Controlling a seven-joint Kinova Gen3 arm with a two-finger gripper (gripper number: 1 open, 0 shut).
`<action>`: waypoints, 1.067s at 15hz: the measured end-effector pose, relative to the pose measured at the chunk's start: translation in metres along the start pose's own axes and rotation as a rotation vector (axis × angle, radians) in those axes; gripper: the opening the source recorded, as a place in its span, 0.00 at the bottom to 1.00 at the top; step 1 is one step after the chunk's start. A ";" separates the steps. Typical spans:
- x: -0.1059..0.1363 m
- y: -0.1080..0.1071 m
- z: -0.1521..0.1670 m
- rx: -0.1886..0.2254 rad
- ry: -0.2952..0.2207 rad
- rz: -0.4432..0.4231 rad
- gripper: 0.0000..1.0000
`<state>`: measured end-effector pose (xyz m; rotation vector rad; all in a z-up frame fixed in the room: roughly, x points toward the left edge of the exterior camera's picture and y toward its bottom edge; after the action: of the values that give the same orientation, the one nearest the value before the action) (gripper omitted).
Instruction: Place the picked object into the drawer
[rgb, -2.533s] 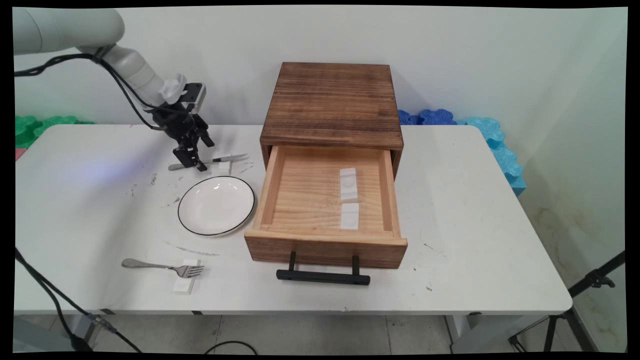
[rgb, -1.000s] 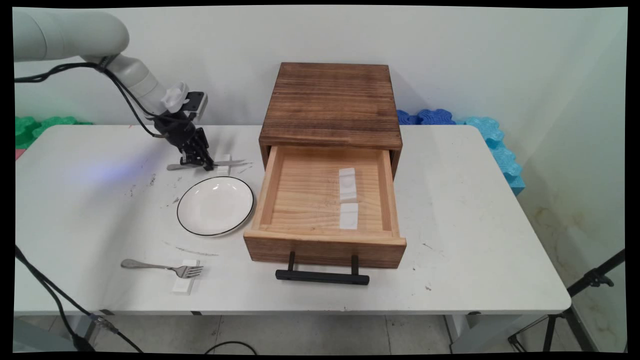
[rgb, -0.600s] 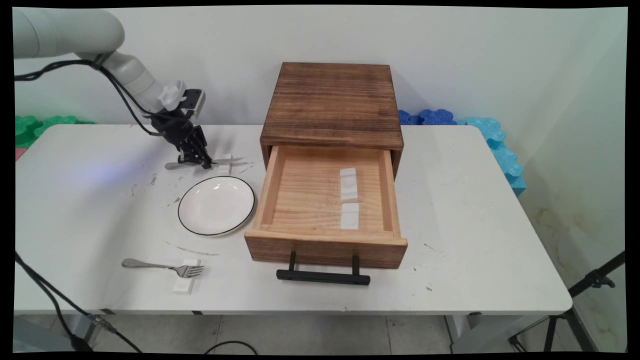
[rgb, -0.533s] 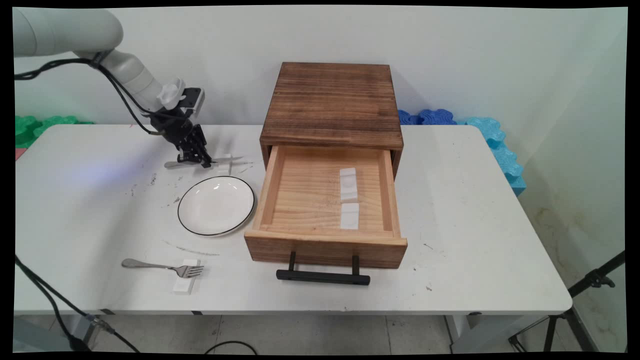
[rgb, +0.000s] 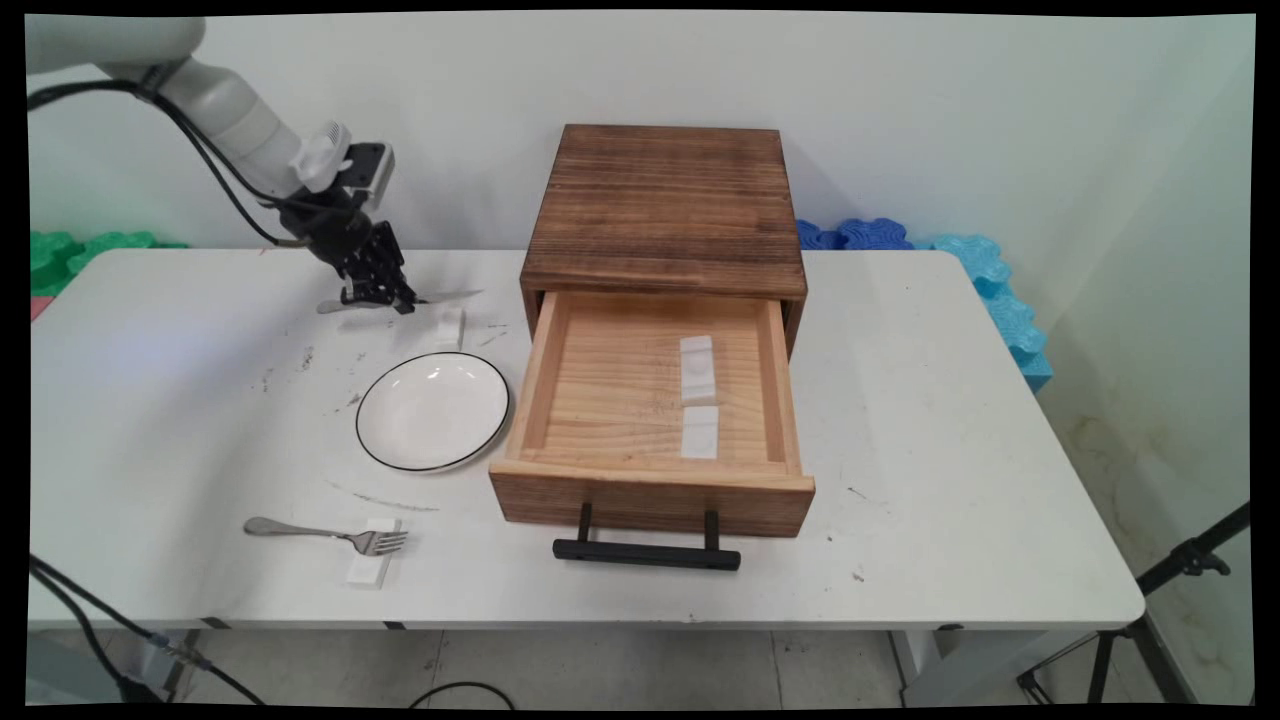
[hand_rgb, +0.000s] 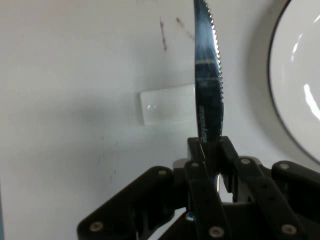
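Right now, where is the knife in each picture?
Main view: the knife is far left of the wooden drawer box, held by the gripper above the table.
Hand view: the knife runs up from the gripper.
Shared landmark: the white plate.

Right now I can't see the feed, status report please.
Gripper shut on knife, blade clear of the table. White rest block below it, plate beside. Drawer open, nothing in the way.

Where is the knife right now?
In the main view the knife is at the table's far left, pinched in the gripper just above the small white block, behind the plate.
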<state>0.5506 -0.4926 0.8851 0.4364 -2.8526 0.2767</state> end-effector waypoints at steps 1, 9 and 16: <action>0.002 0.003 -0.005 0.003 0.002 0.004 0.00; 0.049 0.042 -0.055 0.036 0.043 0.066 0.00; 0.089 0.069 -0.074 0.043 0.080 0.089 0.00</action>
<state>0.4618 -0.4354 0.9685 0.2991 -2.7963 0.3635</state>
